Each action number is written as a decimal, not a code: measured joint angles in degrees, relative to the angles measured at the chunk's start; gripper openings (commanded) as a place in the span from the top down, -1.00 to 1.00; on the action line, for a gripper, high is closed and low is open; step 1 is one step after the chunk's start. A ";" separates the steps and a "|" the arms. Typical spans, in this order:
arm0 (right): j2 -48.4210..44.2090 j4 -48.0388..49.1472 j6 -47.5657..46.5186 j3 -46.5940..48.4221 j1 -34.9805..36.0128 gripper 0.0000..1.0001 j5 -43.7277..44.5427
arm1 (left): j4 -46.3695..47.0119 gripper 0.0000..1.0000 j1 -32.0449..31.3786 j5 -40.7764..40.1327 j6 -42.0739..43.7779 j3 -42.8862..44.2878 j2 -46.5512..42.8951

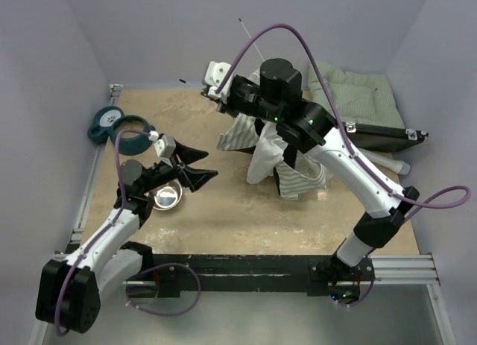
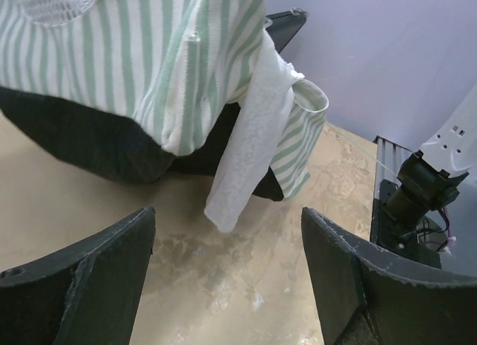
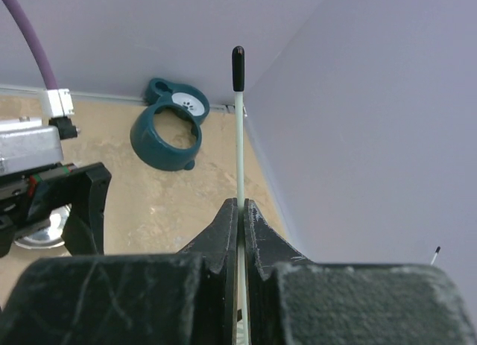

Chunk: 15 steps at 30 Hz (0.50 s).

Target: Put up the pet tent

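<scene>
The pet tent (image 1: 297,179) hangs crumpled at the table's middle, striped fabric and a white flap (image 1: 264,162) drooping below my right arm. My right gripper (image 1: 211,92) is raised over the far middle, shut on a thin pale pole (image 3: 238,136) with a black tip. In the right wrist view the jaws (image 3: 242,205) pinch that pole. My left gripper (image 1: 208,165) is open just left of the tent, nothing between its fingers. In the left wrist view the open gripper (image 2: 227,220) faces the striped tent fabric (image 2: 149,54) and the hanging white flap (image 2: 250,151), which lie a little beyond the tips.
A teal bowl holder (image 1: 119,129) sits at the far left corner, with a metal bowl (image 1: 165,197) under my left arm. A green quilted cushion (image 1: 358,95) and a black case (image 1: 380,133) lie at the far right. Walls close in on three sides.
</scene>
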 measured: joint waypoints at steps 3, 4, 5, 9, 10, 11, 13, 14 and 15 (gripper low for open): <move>0.37 0.00 0.42 0.96 -0.02 1.00 0.37 | 7.61 -0.64 -2.34 -1.38 -0.35 0.00 4.94; 0.39 -0.02 0.50 0.96 0.00 1.00 0.37 | 9.05 -0.63 -2.49 -1.95 -0.44 0.00 6.29; 0.46 -0.13 0.59 0.96 0.00 1.00 0.39 | 10.80 -0.63 -2.58 -2.58 -0.48 0.02 7.98; 0.57 -0.57 1.01 0.96 0.00 1.00 0.44 | 15.80 -0.63 -3.08 -4.98 -0.50 0.28 13.35; 0.61 -0.59 1.11 0.96 0.00 1.00 0.44 | 16.87 -0.61 -3.43 -5.53 -0.55 0.50 14.47; 0.66 -0.72 1.27 0.96 0.00 1.00 0.44 | 17.99 -0.61 -3.80 -6.05 -0.66 0.79 15.54; 0.72 -0.85 1.40 0.96 0.00 1.00 0.46 | 20.00 -0.58 -4.61 -6.84 -0.85 1.42 17.25; 0.72 -0.90 1.44 0.96 0.00 1.00 0.48 | 21.11 -0.55 -5.14 -7.21 -0.92 1.84 18.12; 0.72 -0.96 1.51 0.96 0.00 1.00 0.52 | 22.03 -0.53 -5.64 -7.54 -0.94 2.23 18.91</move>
